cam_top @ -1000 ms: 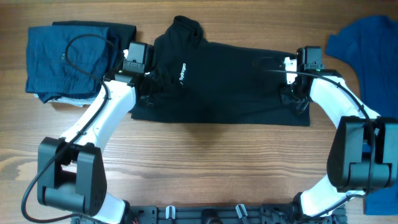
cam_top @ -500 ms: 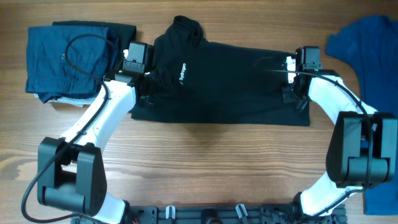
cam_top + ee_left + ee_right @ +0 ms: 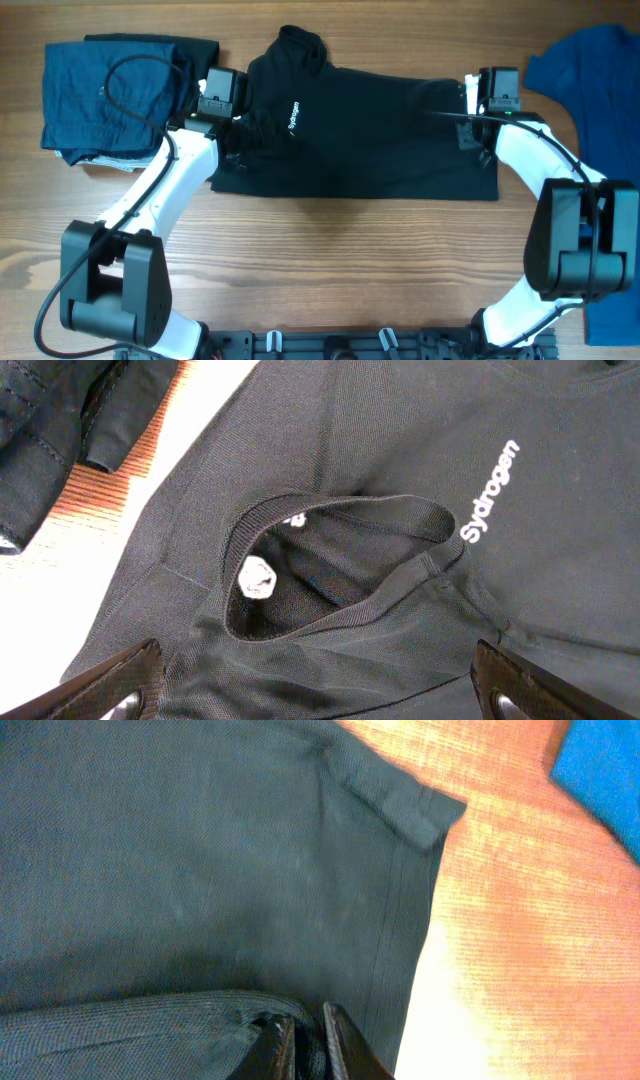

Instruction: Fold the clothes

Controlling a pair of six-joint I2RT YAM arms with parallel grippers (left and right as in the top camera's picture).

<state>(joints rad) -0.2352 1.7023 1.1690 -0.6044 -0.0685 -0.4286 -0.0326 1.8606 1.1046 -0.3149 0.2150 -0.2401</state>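
The wooden counter (image 3: 330,260) is bare nearest the arm bases, and the black shirt (image 3: 360,140) lies flat just beyond, at the middle of the counter between the two wrists. Its long axis runs side to side across the counter: the collar (image 3: 300,45) is at the left end and points toward the left side, and the hem (image 3: 490,150) forms the right end. The white chest logo (image 3: 293,116) is near the left end and reads across the shirt toward the far edge. The left fingers (image 3: 120,680) are spread wide and hold nothing. They stand above the left part of the shirt, over a ribbed opening (image 3: 340,570) in the fabric that has a small white tag (image 3: 258,576) inside it. The logo lies just beside that opening. The right fingers (image 3: 340,1045) are pressed together, pinching a raised fold of the black shirt at its right end. The side-vent flap (image 3: 400,805) of the hem lies flat on the counter beyond them. A navy garment (image 3: 110,95) sits as a folded pile at the far left, just beside the left wrist and apart from the shirt. A bright blue garment (image 3: 590,90) lies spread at the far right and runs down the right edge of the counter
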